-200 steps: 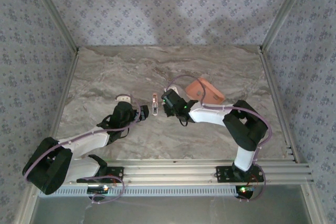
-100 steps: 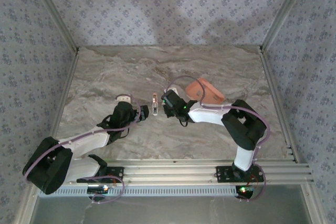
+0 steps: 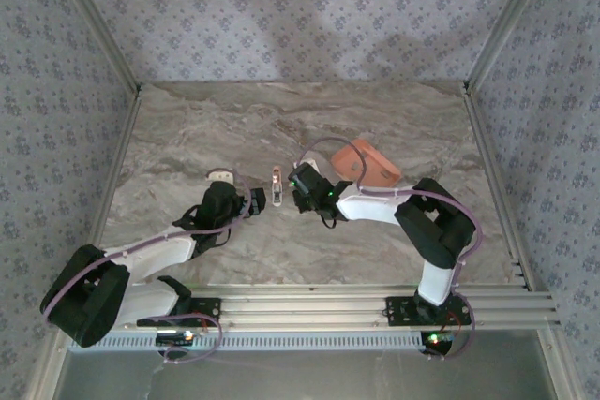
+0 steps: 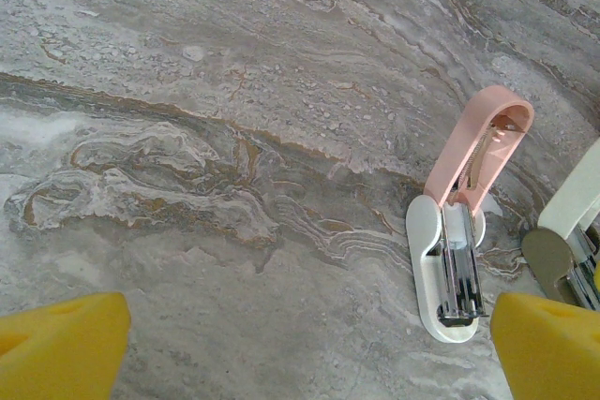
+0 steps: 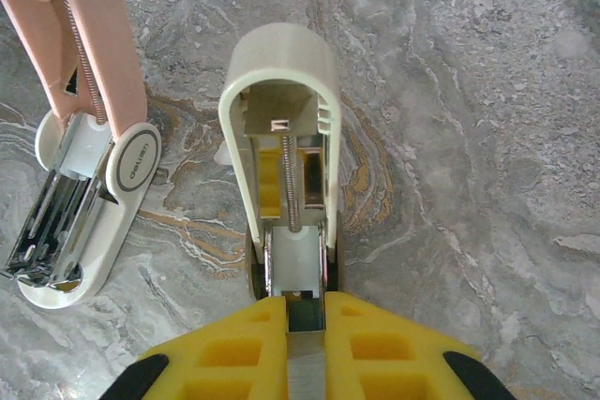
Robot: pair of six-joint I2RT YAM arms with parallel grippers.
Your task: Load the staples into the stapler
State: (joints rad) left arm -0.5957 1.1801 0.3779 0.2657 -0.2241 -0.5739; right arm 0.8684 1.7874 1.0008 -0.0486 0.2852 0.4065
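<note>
Right gripper: fingers pinched shut on the staples (one thin grey strip, mostly buried between the pads). The strip's front end sits at the open channel of the cream stapler; how far in, cannot tell. Pink stapler just beside it, lid up, mid-worktop. Left gripper spread wide, empty, near the pink one. Salmon tray toward the right edge, near side partly hidden by the right arm; contents too small to read.
</note>
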